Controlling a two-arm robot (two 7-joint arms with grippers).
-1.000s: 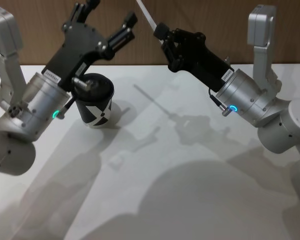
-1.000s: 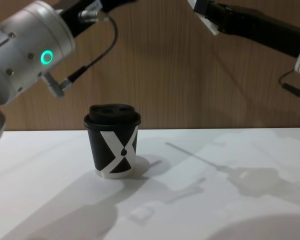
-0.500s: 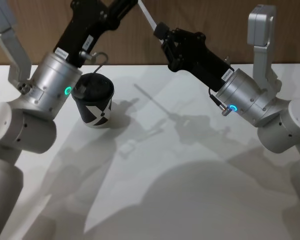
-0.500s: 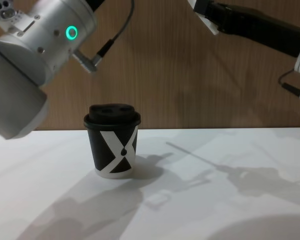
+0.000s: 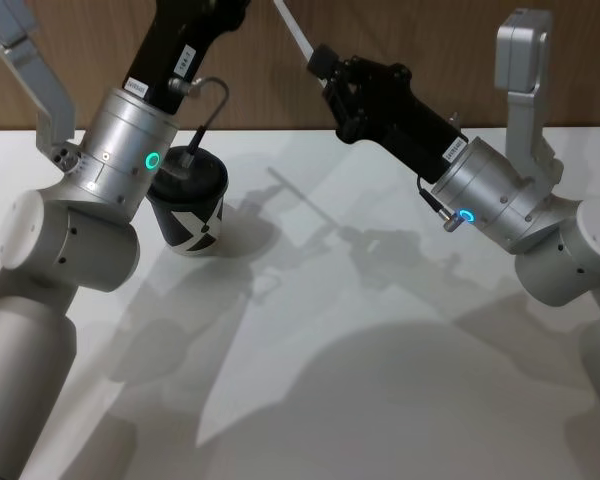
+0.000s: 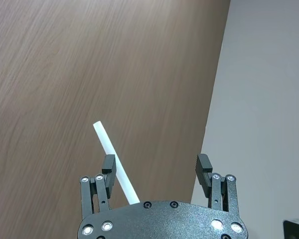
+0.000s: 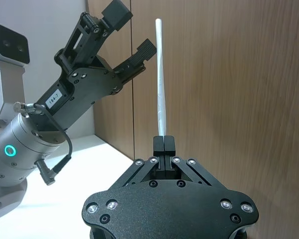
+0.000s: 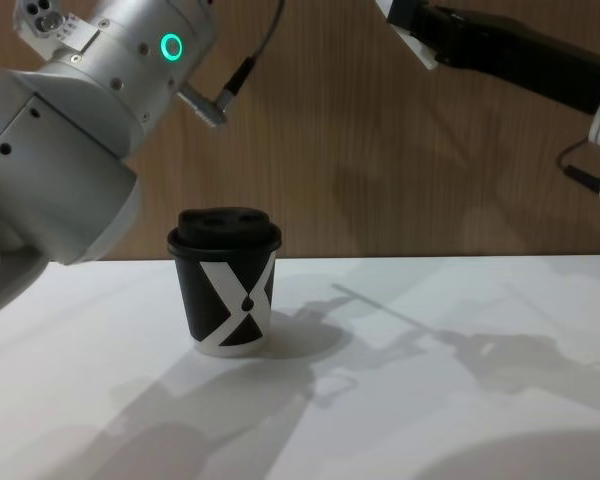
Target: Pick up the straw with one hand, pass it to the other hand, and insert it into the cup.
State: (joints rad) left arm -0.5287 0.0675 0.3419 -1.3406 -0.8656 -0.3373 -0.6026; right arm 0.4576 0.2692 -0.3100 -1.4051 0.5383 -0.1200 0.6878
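While angled upward, the right gripper [image 7: 164,142] pinches the straw [image 7: 161,84]; the left gripper [image 6: 157,167] gapes alongside.

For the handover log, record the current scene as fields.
straw: held off the table, pinched at one end by the right gripper
right gripper: shut on the straw
left gripper: open, raised, fingers close beside the straw, not gripping it
cup: upright on the table, lid on, no straw in it
stage: handover not yet done
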